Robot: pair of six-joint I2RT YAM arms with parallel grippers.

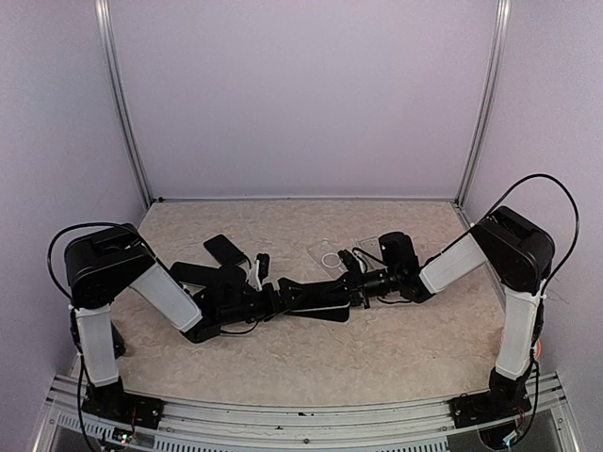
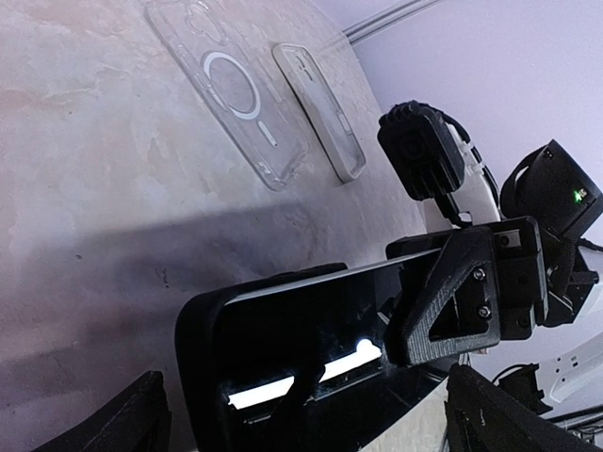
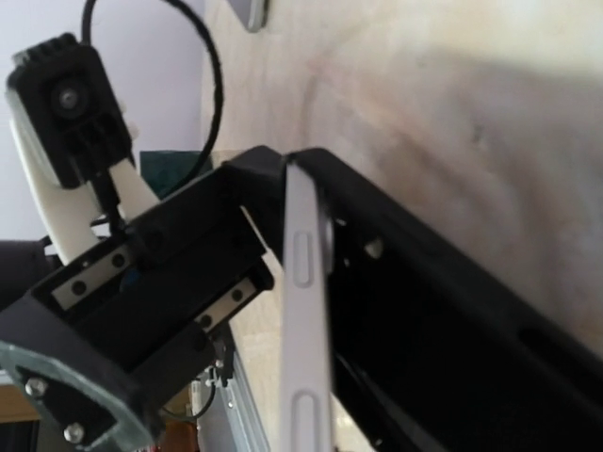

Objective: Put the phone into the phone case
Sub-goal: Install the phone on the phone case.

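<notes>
Black phone pinched at one end by the right pincer, its other end between the wide-spread left pincer, clear phone case lying just beyond both.

The phone case is clear glossy plastic, the phone glossy black, the table matt.

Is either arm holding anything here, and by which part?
The right gripper pinches the black phone across its flat faces at one end; the left gripper is open, holding nothing.
</notes>
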